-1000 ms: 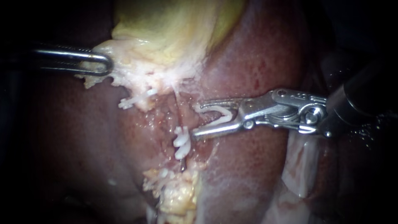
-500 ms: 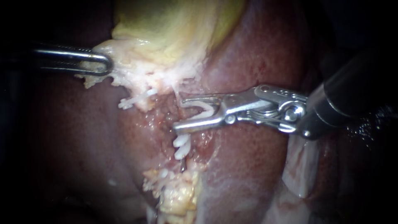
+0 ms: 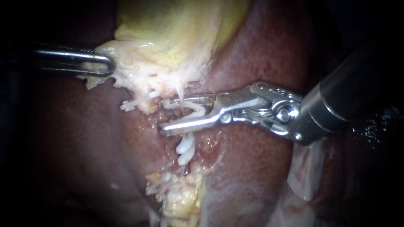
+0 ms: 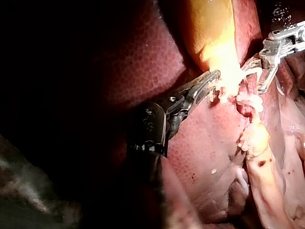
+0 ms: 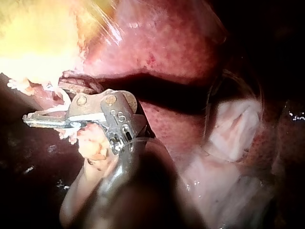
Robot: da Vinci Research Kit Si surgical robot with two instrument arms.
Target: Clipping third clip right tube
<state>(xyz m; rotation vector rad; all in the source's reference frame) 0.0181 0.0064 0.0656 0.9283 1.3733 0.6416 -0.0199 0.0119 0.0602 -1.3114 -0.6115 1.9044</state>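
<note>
Endoscope:
- Landmark: the seated clips [image 3: 185,149], a white pair on the right tube [image 3: 181,92].
- Right instrument [image 3: 163,114] comes across just above the seated clips.
- Its jaws stand apart. Each carries one leg of the loaded clip [image 3: 198,110], which is white and not yet squeezed.
- The right tube is a thin pale strand. It drops from the gallbladder [image 3: 168,25] into the gap between the jaws and on to the seated clips.
- Lower jaw lies just over the top of the seated clips. I can't tell whether they touch.
- Left instrument [image 3: 99,63] is well up and to the left of the seated clips. Its jaws pinch the pale ragged edge of the gallbladder.
- Another white clip [image 3: 136,101] is up-left of the seated clips, apart from them.
- Liver [image 3: 252,168] surrounds the site.

Left wrist:
- Left instrument [image 4: 212,78] has its jaws clamped on the pale end of the gallbladder [image 4: 209,24].
- Right instrument [image 4: 252,80] is just beyond, jaws spread with the loaded clip [image 4: 252,71] inside.
- The seated clips aren't distinct here.

Right wrist:
- Right instrument [image 5: 28,119] is seen side-on, so the gap between its jaws is hard to read.
- Gallbladder [image 5: 33,33] is ahead of it, with the liver [image 5: 162,43] beside.
</note>
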